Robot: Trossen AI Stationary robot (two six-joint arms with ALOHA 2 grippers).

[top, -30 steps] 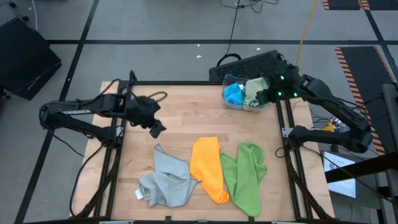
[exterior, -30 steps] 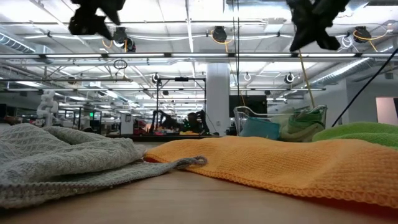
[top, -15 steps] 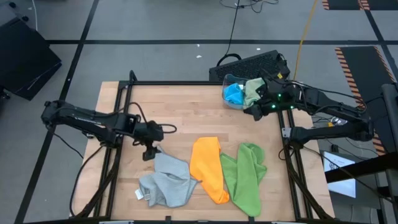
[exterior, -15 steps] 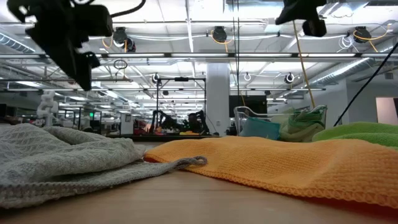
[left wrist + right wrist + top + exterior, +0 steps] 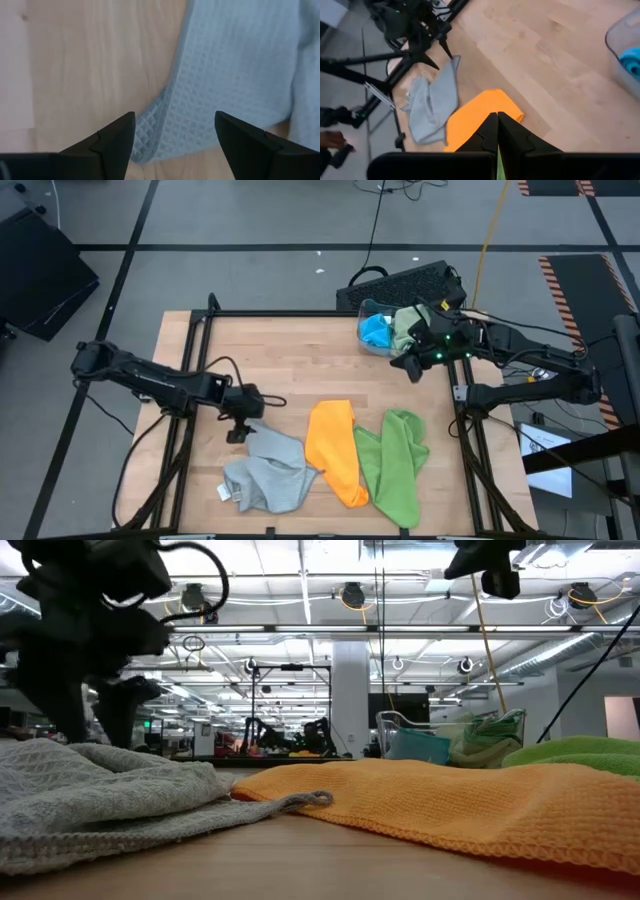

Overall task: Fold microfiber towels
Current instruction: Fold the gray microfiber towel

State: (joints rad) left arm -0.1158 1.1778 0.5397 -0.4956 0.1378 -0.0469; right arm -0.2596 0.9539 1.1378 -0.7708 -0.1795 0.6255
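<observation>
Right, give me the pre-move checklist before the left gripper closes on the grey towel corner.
1. Left gripper open: ok, the fingers stand apart.
2. Corner of the grey towel between the fingers: ok, in the left wrist view the pointed corner lies in the gap.
3. Fingertips down at the cloth: cannot tell; the low view shows them at the towel's far edge, but contact is not visible.
4. Orange towel out of the grasp: ok, it lies beside the grey one, away from the corner.
5. Right gripper out of the way: ok, shut, up near the clear bin at the far right of the table.
6. Green towel untouched: ok.
</observation>
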